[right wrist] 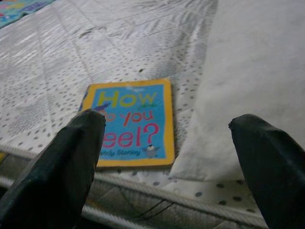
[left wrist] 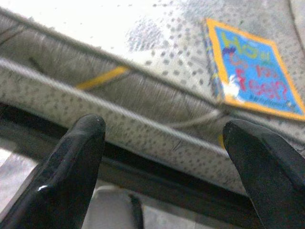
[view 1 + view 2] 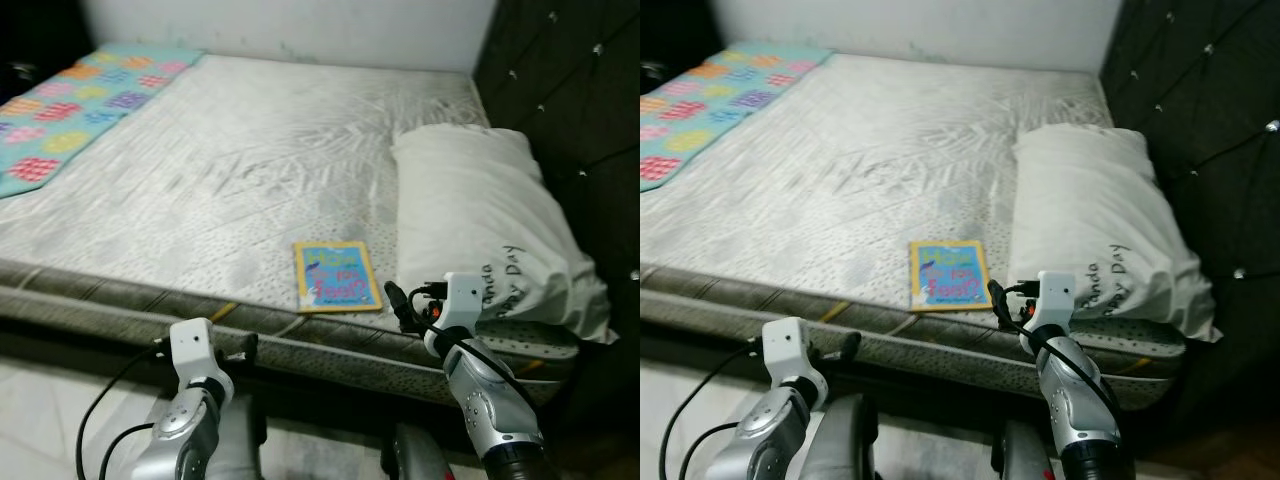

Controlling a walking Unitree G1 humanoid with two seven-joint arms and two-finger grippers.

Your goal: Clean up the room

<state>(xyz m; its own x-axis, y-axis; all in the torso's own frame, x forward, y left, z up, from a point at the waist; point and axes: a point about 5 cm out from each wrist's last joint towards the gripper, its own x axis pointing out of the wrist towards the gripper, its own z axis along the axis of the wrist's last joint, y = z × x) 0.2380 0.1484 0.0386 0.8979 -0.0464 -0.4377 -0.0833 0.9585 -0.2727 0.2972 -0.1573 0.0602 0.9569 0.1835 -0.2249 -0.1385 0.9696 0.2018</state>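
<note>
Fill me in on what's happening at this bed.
The robot stands at the side of the mattress with both arms raised. Its right gripper is open and aimed at a children's book lying flat near the mattress edge, beside a white pillow. The left gripper, also open, hangs by the mattress side. Nothing is held yet.

One book [image 3: 337,276], one pillow [image 3: 480,225]

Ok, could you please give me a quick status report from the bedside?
Left gripper open, low at the mattress edge. Right gripper open, short of the children's book. Book flat near the edge, beside the pillow, untouched. Nothing between.
</note>
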